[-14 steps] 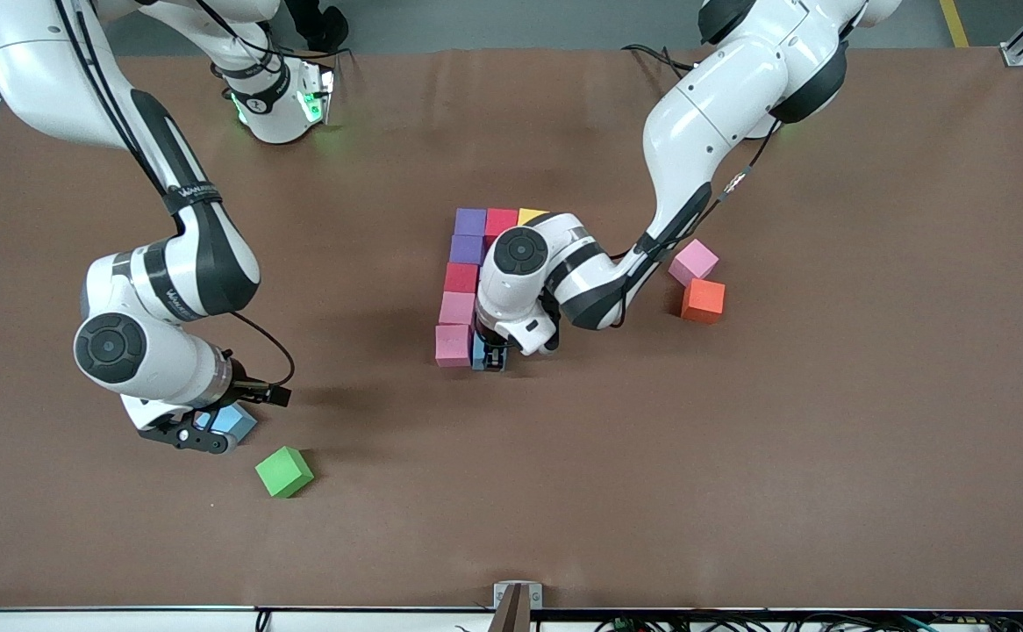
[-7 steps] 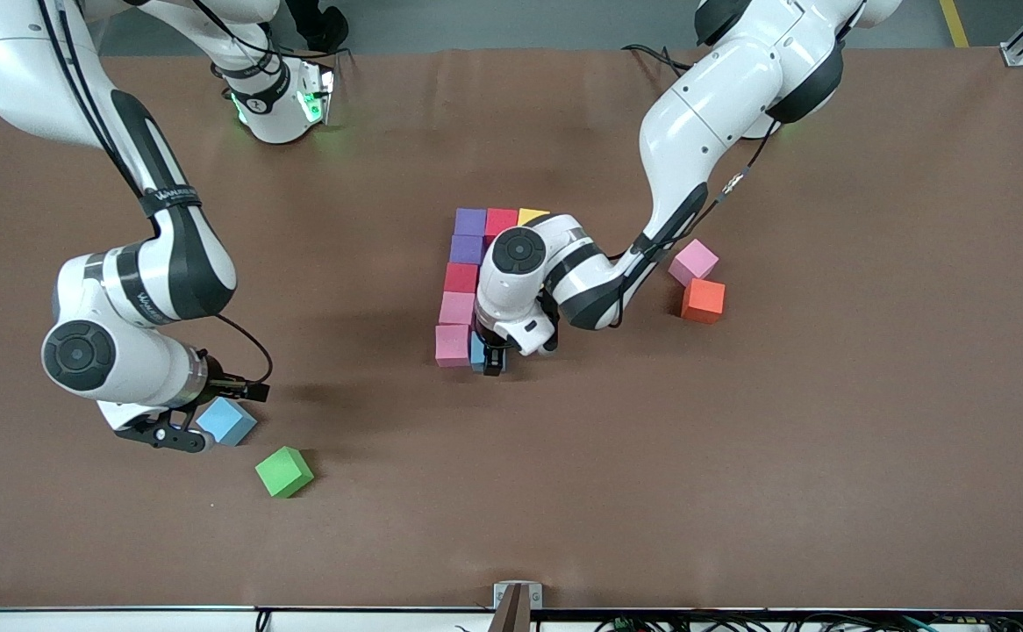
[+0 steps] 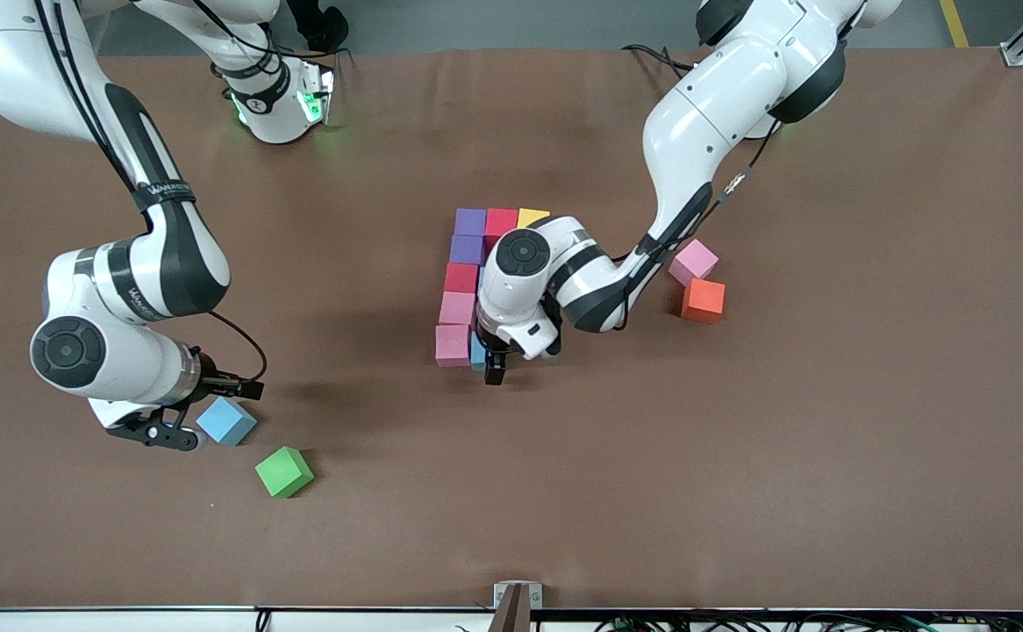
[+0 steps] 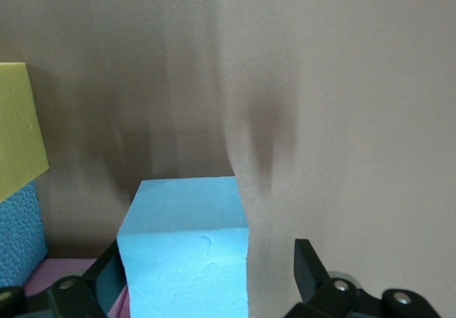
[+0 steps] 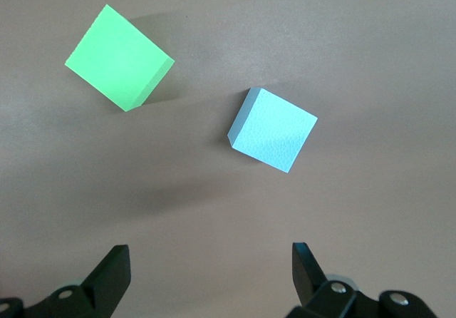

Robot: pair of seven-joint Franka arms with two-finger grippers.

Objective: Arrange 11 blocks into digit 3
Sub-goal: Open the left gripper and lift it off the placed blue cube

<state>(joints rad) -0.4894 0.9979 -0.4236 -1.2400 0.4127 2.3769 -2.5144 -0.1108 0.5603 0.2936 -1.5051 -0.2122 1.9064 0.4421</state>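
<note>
**A:** Starting at the left gripper (image 4: 206, 261): spread wide, straddling a light blue cube (image 4: 184, 250), not clamping it. Showing a clear gap at one finger (image 4: 308, 264); hard to say about contact at its partner, half tucked beside the cube.

**B:** Seeing that cube (image 3: 477, 351) only as a sliver from the front, masked by the left wrist. Sitting on the table, touching the nearest pink cube (image 3: 453, 344) at the figure's near end.

**A:** Moving outward: counting a column of pink (image 3: 456, 307), red (image 3: 460, 277) and purple (image 3: 467, 249), then a farthest bar of purple (image 3: 470, 221), red (image 3: 501, 219) and yellow (image 3: 531, 214). Failing to make out all of the middle bar, partly buried under the arm.

**B:** Switching to the right gripper (image 5: 210, 275): gaping open, holding nothing, hanging over bare table (image 3: 740, 456) just beside a second light blue cube (image 5: 273, 129), near the green cube (image 5: 117, 58).

**A:** Spotting a loose pink cube (image 3: 694, 262) and the orange cube (image 3: 703, 300), touching at a corner, toward the left arm's end.
</note>
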